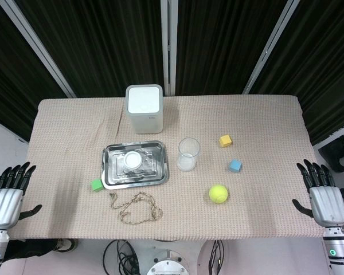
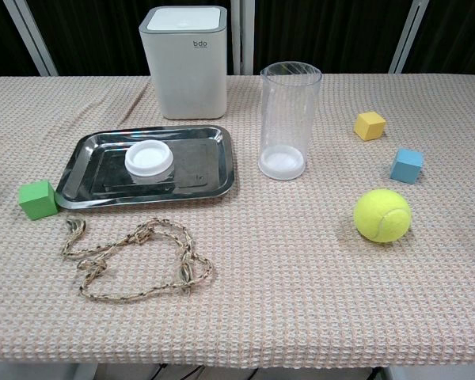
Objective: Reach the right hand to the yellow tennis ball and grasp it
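Note:
The yellow tennis ball [image 1: 218, 193] [image 2: 382, 214] lies on the tan tablecloth, front right of centre. My right hand [image 1: 320, 195] hovers at the table's right edge, fingers spread and holding nothing, well to the right of the ball. At the left edge my left hand [image 1: 7, 193] also has its fingers apart and is empty. Neither hand shows in the chest view.
Near the ball sit a blue cube [image 1: 235, 166] [image 2: 406, 165], a yellow cube [image 1: 225, 140] [image 2: 370, 125] and a clear cup [image 1: 188, 153] [image 2: 287, 119]. A metal tray [image 1: 112, 175] [image 2: 95, 186] holds a white lid [image 1: 133, 161]. A white box [image 1: 144, 107], green cube [image 1: 96, 184] and rope [image 1: 136, 207] lie left.

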Controlling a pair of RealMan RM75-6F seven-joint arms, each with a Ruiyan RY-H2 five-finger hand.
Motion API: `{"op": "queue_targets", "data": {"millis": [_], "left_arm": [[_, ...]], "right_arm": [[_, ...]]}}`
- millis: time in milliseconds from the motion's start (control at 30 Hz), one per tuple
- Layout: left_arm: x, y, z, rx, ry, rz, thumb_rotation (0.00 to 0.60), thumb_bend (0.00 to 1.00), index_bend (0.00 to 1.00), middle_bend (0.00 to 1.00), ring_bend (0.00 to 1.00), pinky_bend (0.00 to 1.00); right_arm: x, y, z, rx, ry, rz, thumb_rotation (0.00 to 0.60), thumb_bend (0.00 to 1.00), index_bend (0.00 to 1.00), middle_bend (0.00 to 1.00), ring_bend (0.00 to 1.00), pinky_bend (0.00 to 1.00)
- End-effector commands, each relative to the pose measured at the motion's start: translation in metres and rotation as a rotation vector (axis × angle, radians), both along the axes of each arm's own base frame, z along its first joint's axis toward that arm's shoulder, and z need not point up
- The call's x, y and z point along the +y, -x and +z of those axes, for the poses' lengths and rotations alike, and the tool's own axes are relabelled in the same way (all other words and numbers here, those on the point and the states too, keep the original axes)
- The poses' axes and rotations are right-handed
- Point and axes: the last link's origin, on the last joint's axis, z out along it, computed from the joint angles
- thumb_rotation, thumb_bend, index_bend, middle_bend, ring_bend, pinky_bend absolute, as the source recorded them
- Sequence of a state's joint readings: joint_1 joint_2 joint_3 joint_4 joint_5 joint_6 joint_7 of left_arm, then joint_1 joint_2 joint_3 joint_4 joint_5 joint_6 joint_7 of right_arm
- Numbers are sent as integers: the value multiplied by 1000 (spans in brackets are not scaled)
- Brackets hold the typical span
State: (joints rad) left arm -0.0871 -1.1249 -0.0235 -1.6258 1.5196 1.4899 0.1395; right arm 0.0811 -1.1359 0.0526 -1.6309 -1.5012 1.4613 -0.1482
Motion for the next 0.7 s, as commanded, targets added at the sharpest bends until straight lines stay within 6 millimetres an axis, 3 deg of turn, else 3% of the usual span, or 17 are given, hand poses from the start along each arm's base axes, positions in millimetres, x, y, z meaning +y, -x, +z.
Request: {"op": "queue_targets", "data": {"millis": [33,400,700], "left_arm": [[0,0,0,0,-1,0,600,0,57,0,0,0],[0,1,1,3,-2,6,600,0,57,0,0,0],[4,0,-2,-2,2,2,600,0,57,0,0,0]], "right_arm": [[1,0,-1,0,-3,2,600,124,0,0,0,0],[0,-12,-16,14,-88,38,600,124,0,0,0,0],[-12,-61,-63,69,-305,195,600,125,0,0,0,0]]}}
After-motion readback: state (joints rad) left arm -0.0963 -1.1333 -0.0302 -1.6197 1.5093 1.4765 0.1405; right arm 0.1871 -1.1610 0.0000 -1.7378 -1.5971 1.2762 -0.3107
